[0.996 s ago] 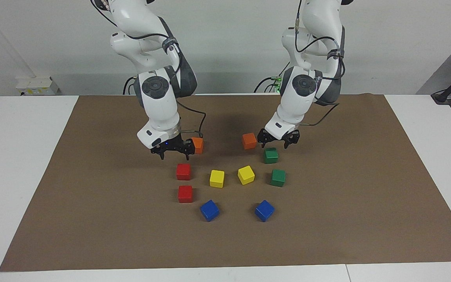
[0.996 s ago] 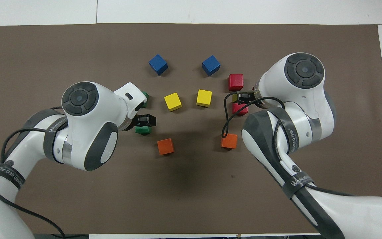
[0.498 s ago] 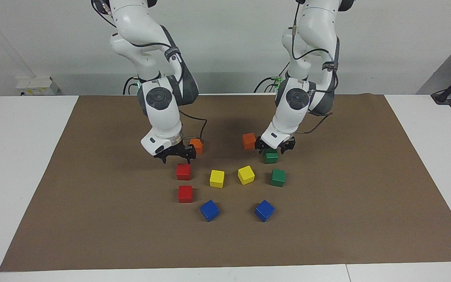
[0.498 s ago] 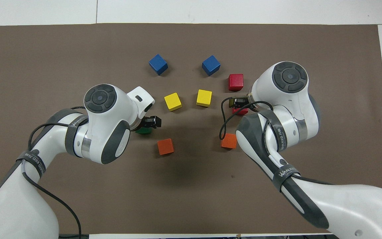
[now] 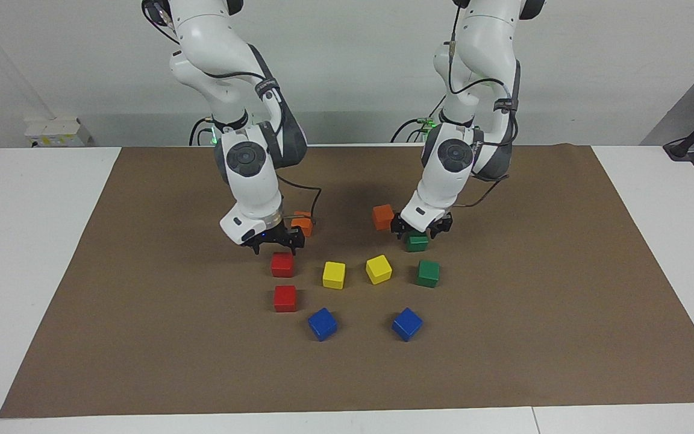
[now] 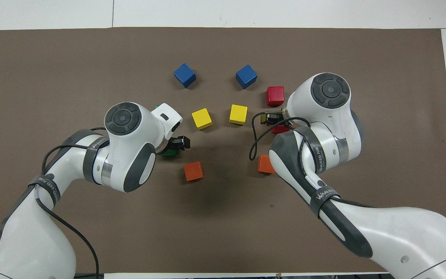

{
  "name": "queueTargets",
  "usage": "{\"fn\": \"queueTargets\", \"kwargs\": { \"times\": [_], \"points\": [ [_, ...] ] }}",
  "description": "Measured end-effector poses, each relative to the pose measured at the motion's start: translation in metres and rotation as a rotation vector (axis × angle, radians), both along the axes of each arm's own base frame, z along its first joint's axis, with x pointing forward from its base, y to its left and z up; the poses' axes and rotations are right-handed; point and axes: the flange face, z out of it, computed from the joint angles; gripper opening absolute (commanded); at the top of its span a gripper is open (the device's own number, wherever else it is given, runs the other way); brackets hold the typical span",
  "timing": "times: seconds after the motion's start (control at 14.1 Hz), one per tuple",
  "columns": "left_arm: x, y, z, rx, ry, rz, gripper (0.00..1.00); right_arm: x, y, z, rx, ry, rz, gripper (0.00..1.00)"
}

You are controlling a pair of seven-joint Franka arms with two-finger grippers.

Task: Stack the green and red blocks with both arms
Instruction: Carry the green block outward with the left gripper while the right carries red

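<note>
A white desk [image 5: 40, 241] carries a brown paper mat [image 5: 534, 313] against a pale wall [image 5: 347, 60]. Nearest the robots, the left tool [image 5: 421, 229] stands fingers wide astride a glossy dark green cube [image 5: 417, 243]; the second green cube [image 5: 428, 273] lies at its 5 o'clock in the facing view. The right tool [image 5: 275, 243], spread wide, hangs over one bright red cube [image 5: 282, 264]; the other red cube [image 5: 285, 298] lies farther out.

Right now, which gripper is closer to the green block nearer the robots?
The left. The left gripper sits right over that green block, fingers down around its top. The right gripper is toward the right arm's end of the table, above a red block.
</note>
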Motion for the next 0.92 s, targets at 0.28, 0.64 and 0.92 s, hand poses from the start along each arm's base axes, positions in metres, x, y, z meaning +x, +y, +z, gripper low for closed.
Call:
{"fn": "queueTargets", "kwargs": {
  "times": [0.28,0.64,0.92],
  "points": [
    [0.0,0.001,-0.001,0.0,-0.001,0.004,0.0,0.004,0.0,-0.023,0.001,-0.002,-0.003,0.87],
    [0.004,0.008,0.002,0.003,-0.001,0.018,0.0,0.005,-0.003,-0.024,-0.009,0.022,-0.008,0.0],
    [0.027,0.064,0.077,-0.002,0.012,0.106,0.0,0.029,-0.039,0.039,-0.028,0.077,0.053,0.0]
  ]
}}
